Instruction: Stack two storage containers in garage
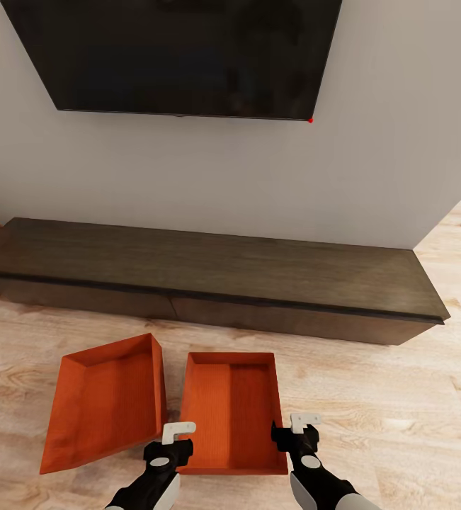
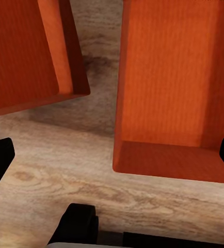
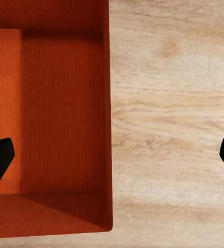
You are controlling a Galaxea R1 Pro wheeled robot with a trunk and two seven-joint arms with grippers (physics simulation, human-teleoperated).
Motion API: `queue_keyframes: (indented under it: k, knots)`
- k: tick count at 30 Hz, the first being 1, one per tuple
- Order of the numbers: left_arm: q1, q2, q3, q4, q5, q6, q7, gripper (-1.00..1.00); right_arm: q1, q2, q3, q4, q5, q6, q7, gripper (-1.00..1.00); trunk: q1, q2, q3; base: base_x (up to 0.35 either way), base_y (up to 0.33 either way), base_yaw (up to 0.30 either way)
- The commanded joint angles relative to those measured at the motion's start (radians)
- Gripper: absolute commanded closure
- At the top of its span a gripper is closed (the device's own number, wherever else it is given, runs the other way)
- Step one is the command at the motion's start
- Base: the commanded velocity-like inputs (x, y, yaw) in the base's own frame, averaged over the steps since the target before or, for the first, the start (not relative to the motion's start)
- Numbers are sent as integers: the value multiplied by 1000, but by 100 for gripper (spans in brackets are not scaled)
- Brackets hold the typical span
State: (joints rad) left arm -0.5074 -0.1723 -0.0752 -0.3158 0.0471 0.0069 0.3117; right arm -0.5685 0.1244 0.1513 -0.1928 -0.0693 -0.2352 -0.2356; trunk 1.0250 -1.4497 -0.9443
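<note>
Two orange-red ribbed open bins (image 1: 234, 411) (image 1: 106, 400) on the plank floor.
Your spread left hand (image 1: 178, 433) and right hand (image 1: 295, 425) flank the nearer bin's near corners; its long axis runs away from you.

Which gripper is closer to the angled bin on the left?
Left. The left gripper hangs near the angled bin's right near corner; the right gripper is at the other bin's right side.

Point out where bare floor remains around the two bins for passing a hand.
Bare wood floor lies right of the right container, and between both bins' far ends and the bench. It is tight in the narrow strip between the left container and the right one.
</note>
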Motion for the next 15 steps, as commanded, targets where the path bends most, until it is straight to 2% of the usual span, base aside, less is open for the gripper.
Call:
queue_keyframes:
  k: [1, 15]
  knots:
    - [0, 0, -8, 0, 5, 1, 7, -100, -1, 0, 8, 1, -7, -4, -5, -100, 0, 0, -1, 0, 0, 0]
    - [0, 2, -8, 0, 6, 2, 6, -100, -1, 0, 8, 1, -7, -4, -5, -100, 50, -91, -41, 0, 0, 0]
